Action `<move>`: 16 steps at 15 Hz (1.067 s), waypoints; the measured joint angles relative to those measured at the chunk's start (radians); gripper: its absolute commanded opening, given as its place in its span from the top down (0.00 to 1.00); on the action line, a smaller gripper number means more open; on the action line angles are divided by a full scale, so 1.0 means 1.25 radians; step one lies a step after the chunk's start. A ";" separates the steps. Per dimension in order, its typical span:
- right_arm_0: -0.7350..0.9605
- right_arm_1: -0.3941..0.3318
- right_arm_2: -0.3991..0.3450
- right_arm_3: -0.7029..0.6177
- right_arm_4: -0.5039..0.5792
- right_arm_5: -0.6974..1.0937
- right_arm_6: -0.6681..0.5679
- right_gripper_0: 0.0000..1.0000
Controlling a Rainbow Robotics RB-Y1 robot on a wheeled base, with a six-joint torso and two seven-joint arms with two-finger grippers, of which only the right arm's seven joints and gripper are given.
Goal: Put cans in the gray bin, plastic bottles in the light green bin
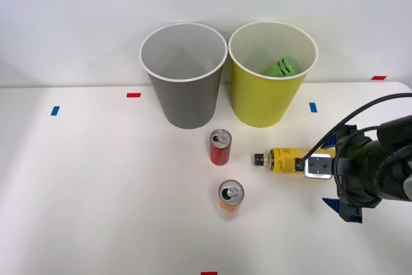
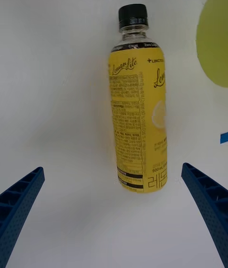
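Two cans: red can point(image 1: 220, 147) and orange can point(image 1: 230, 196), both upright on table point(image 1: 96, 178), in front of the bins, well apart from each other. Not sorted yet.
Gray bin point(image 1: 184, 75): upright at back of table, inside looks empty as far as visible.
Green bin point(image 1: 273, 74): just beside gray bin, on robot's right; green bottle point(image 1: 282, 67) lies inside already.
Yellow bottle point(image 1: 291, 159): lying on its side on table, black cap toward the cans, near front of green bin but not touching. In wrist view the label and cap are clear point(image 2: 138, 106).
Right end effector point(image 1: 344, 167): open, fingers wide apart, empty. It is at the base end of yellow bottle; wrist view shows one finger point(image 2: 19, 206) on each side of the base, w/o contact.
Done: approx. 1 of 4 items, i.e. green bottle in green bin.
Left: yellow bottle to green bin, then 2 cans to gray bin.
Step now (my judgement): approach for grasp of yellow bottle; needs to go forward more before closing.
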 measured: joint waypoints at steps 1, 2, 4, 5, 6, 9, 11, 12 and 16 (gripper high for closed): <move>-0.011 0.003 0.031 0.006 0.024 0.000 0.015 0.00; -0.027 0.007 0.065 0.015 0.045 0.000 0.020 0.00; -0.076 0.028 0.116 0.059 0.059 0.000 0.023 0.00; -0.102 0.043 0.131 0.092 0.060 0.000 0.024 0.00; -0.123 0.056 0.139 0.117 0.057 0.000 0.024 0.00; -0.174 0.063 0.142 0.149 0.043 0.058 0.021 0.00; -0.188 0.069 0.140 0.152 0.036 0.082 0.017 0.00; -0.192 0.077 0.139 0.161 0.035 0.083 0.014 0.00; -0.227 0.129 0.139 0.261 0.033 0.084 0.017 0.00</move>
